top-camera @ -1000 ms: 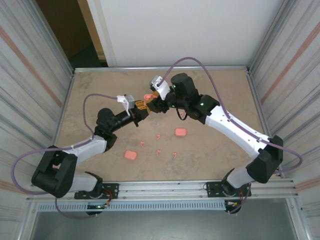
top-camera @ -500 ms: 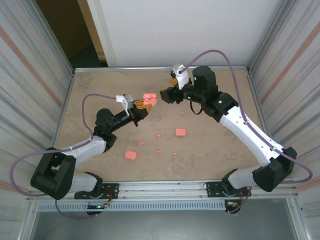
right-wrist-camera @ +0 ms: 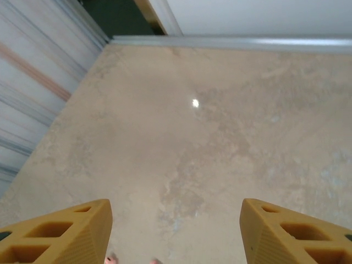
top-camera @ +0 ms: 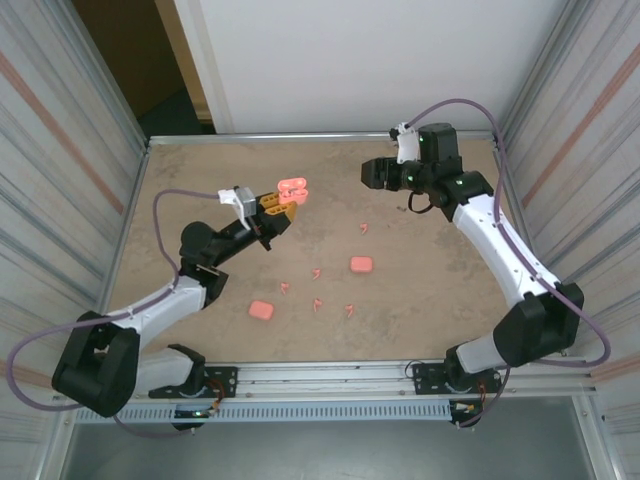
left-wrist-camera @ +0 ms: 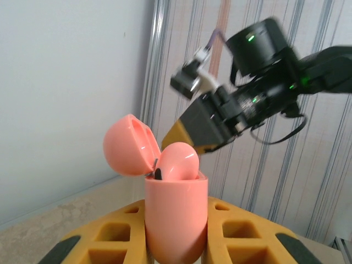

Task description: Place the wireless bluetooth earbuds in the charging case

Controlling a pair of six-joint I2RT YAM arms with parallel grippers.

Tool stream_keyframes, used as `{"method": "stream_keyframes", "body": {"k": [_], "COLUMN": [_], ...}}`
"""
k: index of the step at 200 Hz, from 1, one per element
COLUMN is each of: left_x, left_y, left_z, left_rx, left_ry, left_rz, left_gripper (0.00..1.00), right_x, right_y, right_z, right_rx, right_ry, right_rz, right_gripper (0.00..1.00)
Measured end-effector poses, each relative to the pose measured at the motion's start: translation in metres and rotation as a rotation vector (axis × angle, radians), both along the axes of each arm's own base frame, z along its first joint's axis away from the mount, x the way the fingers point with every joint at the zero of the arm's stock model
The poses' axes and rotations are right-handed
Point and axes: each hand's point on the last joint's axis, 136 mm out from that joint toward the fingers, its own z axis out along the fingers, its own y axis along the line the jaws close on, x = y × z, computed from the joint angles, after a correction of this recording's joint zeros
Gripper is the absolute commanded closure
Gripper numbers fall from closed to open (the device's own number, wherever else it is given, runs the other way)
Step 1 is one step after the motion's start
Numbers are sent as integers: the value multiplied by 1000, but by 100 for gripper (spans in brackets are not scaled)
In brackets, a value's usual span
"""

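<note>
My left gripper (top-camera: 282, 203) is shut on a pink charging case (top-camera: 292, 187), held upright above the table with its lid (left-wrist-camera: 129, 146) hinged open. One pink earbud (left-wrist-camera: 179, 161) sits in the case (left-wrist-camera: 176, 220), its rounded head sticking out above the rim. My right gripper (top-camera: 368, 174) hangs off to the right of the case, apart from it. Its yellow fingers (right-wrist-camera: 55, 231) stand partly open over bare table with nothing between them. Several tiny pink earbuds lie loose on the table, one at the far right (top-camera: 364, 228) and others nearer (top-camera: 316, 271) (top-camera: 349, 310).
Two closed pink cases lie on the table, one right of centre (top-camera: 361, 264) and one near the front (top-camera: 261, 310). Metal walls ring the table (top-camera: 450, 260). The right arm's black wrist (left-wrist-camera: 258, 49) shows beyond the held case.
My right gripper has pulled back from the held case to the right and toward the back wall. The left gripper has shifted the case slightly left and up.
</note>
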Motion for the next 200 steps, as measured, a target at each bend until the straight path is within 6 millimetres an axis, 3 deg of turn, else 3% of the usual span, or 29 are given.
{"method": "stream_keyframes", "body": {"k": [96, 162, 200], "left_x": [-23, -28, -30], "left_y": [14, 16, 17], "left_z": [35, 35, 32], "left_rx": [-32, 6, 26], "left_ry": [-93, -100, -99], "left_rz": [24, 38, 44], "left_gripper": [100, 100, 100], "right_x": [15, 18, 26], "right_y": [-12, -20, -20], "right_z": [-145, -205, -218], "right_rx": [-27, -64, -73], "right_ry": [468, 608, 636], "right_rz": [-52, -77, -85], "right_gripper": [49, 55, 58]}}
